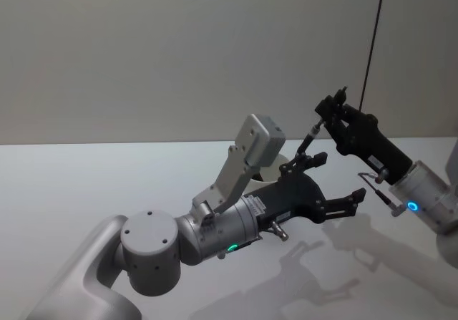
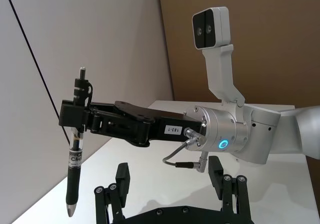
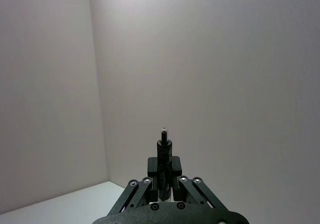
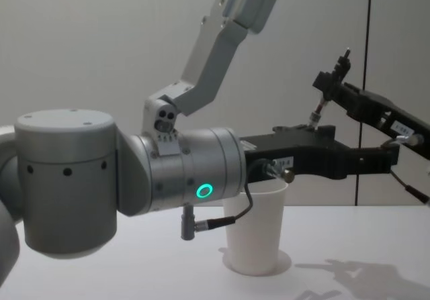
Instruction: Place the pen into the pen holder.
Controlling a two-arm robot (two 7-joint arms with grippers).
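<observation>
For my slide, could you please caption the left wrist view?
Right end effector holds the pen upright, tip down.

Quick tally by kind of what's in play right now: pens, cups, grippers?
Pens: 1, the pen, held in the right gripper
Paper cups: 1, the white pen holder on the table
Grippers: 2, right and left gripper, the left open
Total: 4
</observation>
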